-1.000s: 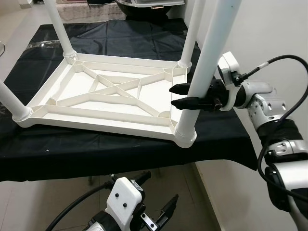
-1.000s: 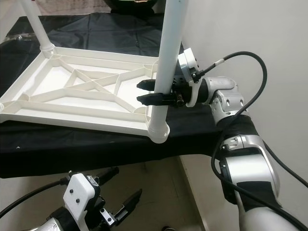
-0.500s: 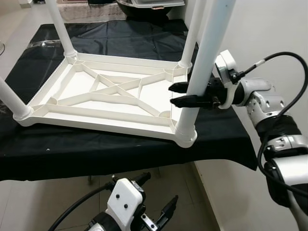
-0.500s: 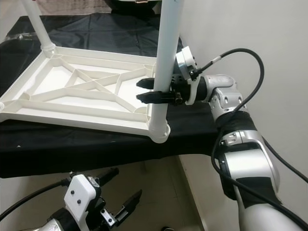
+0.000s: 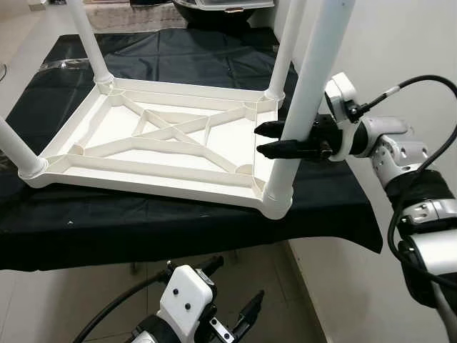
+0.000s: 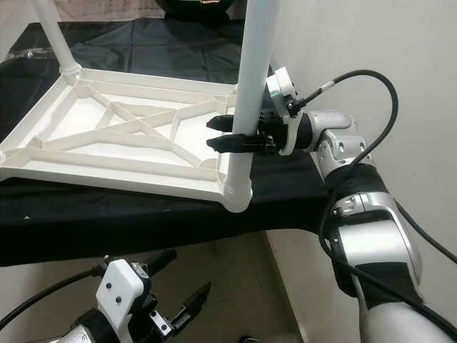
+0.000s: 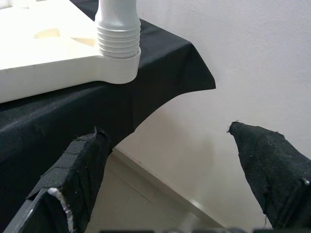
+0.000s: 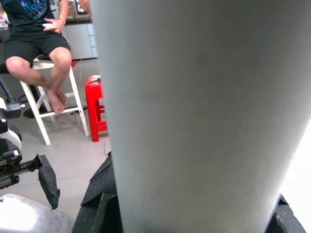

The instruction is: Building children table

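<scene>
Here the right end effector (image 5: 273,140) clamps the near white table leg (image 5: 308,100) of the upturned children's table (image 5: 153,143); the left end effector (image 5: 232,304) hangs spread, holding nothing

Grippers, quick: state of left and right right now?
Left gripper: open, empty, low beside the cloth-covered table.
Right gripper: jaws around the near-right white leg of the upturned tabletop, shut on it.

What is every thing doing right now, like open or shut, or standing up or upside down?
Tabletop: upside down on the black cloth.
Near-right leg: upright in its corner socket, between the fingers of the right gripper.
Other legs: standing upright in their sockets.
Right gripper: around that leg.
Left gripper: open, holding nothing, low beside the table edge.
</scene>
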Tool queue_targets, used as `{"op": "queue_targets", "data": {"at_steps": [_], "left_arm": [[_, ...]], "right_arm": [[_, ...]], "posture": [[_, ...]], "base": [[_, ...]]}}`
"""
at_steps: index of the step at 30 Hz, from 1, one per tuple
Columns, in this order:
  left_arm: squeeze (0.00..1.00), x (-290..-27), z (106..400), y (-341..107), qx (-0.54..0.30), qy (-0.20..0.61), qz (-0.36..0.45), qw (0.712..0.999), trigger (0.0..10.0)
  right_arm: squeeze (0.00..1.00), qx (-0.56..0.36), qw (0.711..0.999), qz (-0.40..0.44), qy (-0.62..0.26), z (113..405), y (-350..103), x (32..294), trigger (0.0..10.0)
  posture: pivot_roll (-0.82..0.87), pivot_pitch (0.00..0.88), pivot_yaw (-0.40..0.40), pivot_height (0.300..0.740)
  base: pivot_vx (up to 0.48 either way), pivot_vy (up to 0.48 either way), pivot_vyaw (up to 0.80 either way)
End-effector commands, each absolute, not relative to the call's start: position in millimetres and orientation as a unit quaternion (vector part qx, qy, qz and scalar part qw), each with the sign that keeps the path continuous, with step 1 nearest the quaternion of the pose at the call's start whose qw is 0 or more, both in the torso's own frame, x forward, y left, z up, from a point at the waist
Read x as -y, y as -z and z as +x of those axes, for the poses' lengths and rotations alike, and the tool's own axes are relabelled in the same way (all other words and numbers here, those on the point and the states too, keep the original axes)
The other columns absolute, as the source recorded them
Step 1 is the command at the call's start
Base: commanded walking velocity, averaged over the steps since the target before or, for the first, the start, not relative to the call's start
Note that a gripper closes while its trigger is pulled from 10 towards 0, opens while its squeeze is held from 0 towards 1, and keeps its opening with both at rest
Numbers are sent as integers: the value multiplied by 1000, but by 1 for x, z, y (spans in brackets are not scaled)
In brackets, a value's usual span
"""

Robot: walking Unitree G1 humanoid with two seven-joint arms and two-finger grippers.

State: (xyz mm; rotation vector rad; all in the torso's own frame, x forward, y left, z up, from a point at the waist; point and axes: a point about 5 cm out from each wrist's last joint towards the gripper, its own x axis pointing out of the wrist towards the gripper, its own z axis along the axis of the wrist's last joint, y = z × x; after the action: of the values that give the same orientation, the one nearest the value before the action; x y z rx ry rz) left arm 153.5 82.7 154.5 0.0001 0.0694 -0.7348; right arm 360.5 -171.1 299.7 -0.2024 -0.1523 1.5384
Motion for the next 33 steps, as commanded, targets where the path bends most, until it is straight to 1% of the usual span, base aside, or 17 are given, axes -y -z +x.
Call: {"op": "queue_targets", "data": {"at_steps": [1, 6, 11, 18, 28, 33], "left_arm": [[0, -83, 151, -151, -42, 360, 0, 932, 10000], [0, -84, 150, -151, -42, 360, 0, 932, 10000], [0, -84, 149, -152, -43, 358, 0, 933, 10000], [0, -84, 149, -151, -44, 359, 0, 932, 10000], [0, -84, 150, -151, -44, 359, 0, 932, 10000], [0, -83, 149, -151, -44, 359, 0, 932, 10000]], "right_arm": [[0, 65, 706, -92, -699, 359, -297, 172, 10000], [0, 61, 705, -91, -701, 359, -293, 170, 10000], [0, 53, 715, -104, -689, 363, -292, 175, 10000], [0, 56, 719, -112, -684, 363, -295, 178, 10000], [0, 64, 703, -93, -702, 360, -292, 169, 10000], [0, 62, 700, -90, -706, 361, -288, 165, 10000]], "posture": [[82, 233, -51, 740], [85, 237, -50, 740], [87, 240, -52, 740], [83, 238, -50, 740], [84, 239, -49, 740], [87, 240, -50, 740]], "base": [[0, 0, 0], [0, 0, 0], [0, 0, 0], [0, 0, 0], [0, 0, 0], [0, 0, 0]]}}
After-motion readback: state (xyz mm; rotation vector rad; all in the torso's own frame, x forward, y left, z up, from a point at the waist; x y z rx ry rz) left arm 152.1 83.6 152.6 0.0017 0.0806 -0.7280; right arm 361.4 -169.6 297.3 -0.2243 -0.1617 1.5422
